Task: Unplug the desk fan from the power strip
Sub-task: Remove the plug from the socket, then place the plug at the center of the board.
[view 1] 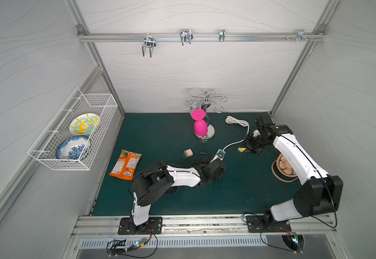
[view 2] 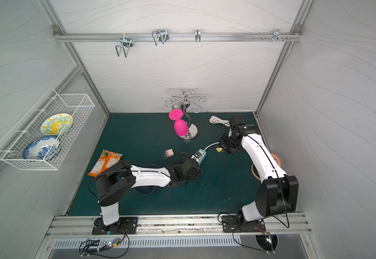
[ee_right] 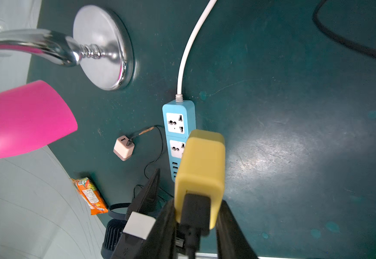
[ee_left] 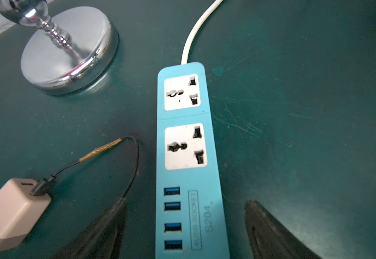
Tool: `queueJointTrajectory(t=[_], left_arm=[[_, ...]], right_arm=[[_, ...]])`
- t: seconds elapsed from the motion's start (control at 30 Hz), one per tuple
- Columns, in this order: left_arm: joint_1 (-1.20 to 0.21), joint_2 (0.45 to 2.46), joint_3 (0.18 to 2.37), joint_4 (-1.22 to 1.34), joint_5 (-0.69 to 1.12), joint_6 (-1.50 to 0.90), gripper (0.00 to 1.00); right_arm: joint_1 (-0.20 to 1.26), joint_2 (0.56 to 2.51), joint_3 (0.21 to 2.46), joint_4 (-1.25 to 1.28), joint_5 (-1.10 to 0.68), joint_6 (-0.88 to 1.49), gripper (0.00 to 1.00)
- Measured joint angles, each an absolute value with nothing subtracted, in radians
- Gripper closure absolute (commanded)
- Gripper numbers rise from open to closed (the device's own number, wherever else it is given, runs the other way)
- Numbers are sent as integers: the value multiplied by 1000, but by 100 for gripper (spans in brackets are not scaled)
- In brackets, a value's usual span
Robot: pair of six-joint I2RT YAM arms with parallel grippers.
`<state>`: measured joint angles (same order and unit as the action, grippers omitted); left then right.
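1. Both jaws of the left gripper (ee_left: 184,203) stand spread on either side of the light-blue power strip (view 1: 220,154), near frame centre in both top views, without touching it.
2. Just right of it, the right gripper (ee_right: 197,210) pinches a yellow plug (ee_right: 200,170), apart from the strip.
3. Farther back, a chrome stand (view 1: 205,138) holds a pink glass (view 1: 200,128).

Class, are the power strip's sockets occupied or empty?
Empty: both white faces of the power strip show bare holes. Right gripper holds yellow adapter.
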<state>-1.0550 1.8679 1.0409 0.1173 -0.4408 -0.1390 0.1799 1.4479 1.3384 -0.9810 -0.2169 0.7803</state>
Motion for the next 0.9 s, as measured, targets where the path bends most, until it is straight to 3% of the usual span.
queueJointTrajectory(t=[0.37,0.9], left_arm=[[-1059,1573,1015,84,-438,-141,13],[-1060,1272,777,-11,-468,-230,13]], right_arm=[[0,1346,1185,-924,-321,733,100],[81,1264,775,-526,-516,745,100]])
